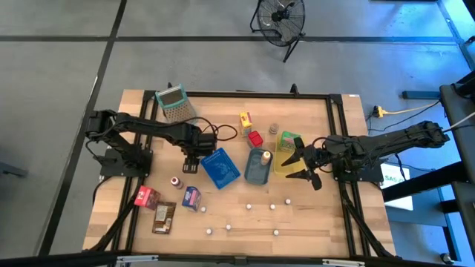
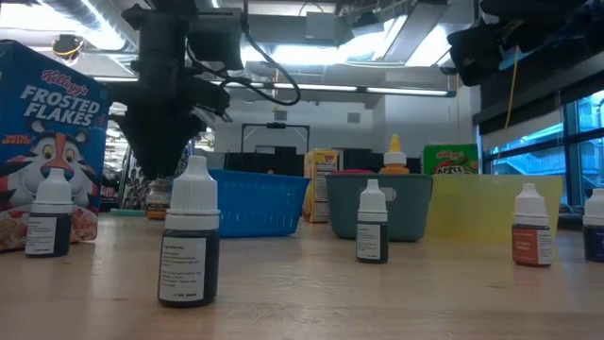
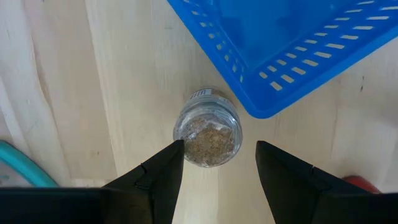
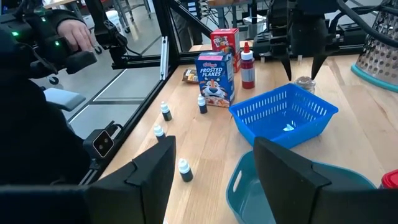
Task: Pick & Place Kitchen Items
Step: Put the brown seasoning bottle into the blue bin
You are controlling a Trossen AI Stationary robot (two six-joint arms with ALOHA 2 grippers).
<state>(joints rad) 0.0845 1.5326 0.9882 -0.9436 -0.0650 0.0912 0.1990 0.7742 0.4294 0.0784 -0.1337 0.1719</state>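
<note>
The left claw [image 3: 214, 180] hangs over the table [image 1: 312, 215] with its two dark fingers [image 3: 158, 177] parted and pointing down on either side of a small clear spice jar [image 3: 208, 127]; the jar stands between them, and the fingers appear to be apart from its sides rather than pressing it, though the wrist view leaves that a little uncertain. The jar stands upright on the wood just beside a corner of the blue tray [image 3: 298, 56]. From above, this claw [image 1: 192, 165] sits left of the blue tray [image 1: 220, 167], with the metal grater [image 1: 175, 104] farther back. The right claw [image 1: 303, 165] is held over the right side of the table, fingers spread and holding nothing, just beside the yellow tray [image 1: 286, 160] and the teal tray [image 1: 257, 167]. Inside the teal tray stands a small bottle with an orange cap [image 1: 266, 156]. Near the front left edge lie a red packet [image 1: 146, 197], a brown packet [image 1: 164, 216] and a small Frosted Flakes box [image 1: 192, 197], with a red-capped bottle [image 1: 176, 182] behind them. Tiny white-capped dropper bottles [image 1: 249, 207] are scattered across the front of the table. Behind the trays stand a yellow box [image 1: 245, 122] and a red box [image 1: 255, 138].
</note>
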